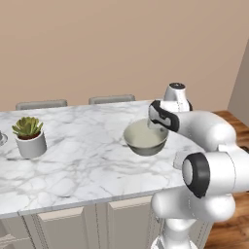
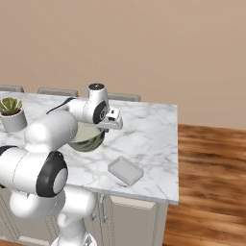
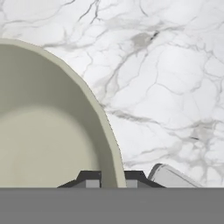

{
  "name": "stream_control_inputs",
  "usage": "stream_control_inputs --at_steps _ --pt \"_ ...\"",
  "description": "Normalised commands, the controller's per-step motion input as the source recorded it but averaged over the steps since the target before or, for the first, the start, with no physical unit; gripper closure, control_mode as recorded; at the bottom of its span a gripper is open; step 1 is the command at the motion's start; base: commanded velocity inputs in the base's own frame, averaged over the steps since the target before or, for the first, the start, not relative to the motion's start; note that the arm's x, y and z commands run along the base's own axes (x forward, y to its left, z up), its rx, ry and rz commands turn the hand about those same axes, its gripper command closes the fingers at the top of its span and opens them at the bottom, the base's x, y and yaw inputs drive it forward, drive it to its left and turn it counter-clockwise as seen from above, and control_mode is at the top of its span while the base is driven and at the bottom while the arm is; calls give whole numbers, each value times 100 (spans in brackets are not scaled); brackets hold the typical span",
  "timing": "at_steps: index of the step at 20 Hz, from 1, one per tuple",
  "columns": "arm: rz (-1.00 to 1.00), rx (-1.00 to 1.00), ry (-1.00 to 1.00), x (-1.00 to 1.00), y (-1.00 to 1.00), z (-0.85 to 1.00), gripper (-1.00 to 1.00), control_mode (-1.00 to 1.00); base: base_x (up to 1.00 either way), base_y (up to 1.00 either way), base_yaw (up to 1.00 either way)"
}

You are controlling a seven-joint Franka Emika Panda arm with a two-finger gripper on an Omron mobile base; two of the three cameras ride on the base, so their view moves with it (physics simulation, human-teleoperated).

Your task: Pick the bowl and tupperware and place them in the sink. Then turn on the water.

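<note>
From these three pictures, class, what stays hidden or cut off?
- Bowl: left side hidden by the arm in the right base view.
- Tupperware: cut off by the hand view's bottom edge.
- Hand: only fingertips show, astride the bowl's rim.

Base views flank marble counter point(image 1: 73, 160); hand view close overhead

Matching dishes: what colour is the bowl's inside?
Light cream inside the bowl, with a grey-green rim; the hand view shows it best.

Tupperware point(image 3: 173, 178) cropped at hand view's bottom; bowl point(image 3: 48, 127) cut left.
</note>
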Motion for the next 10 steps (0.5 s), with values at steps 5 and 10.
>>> stream_control_inputs --at_steps 5,10 --pt "-1 3 9 -19 -18 56 100 -100 0 0 0" --pt "0 15 5 -13 -34 34 100 -100 0 0 0"
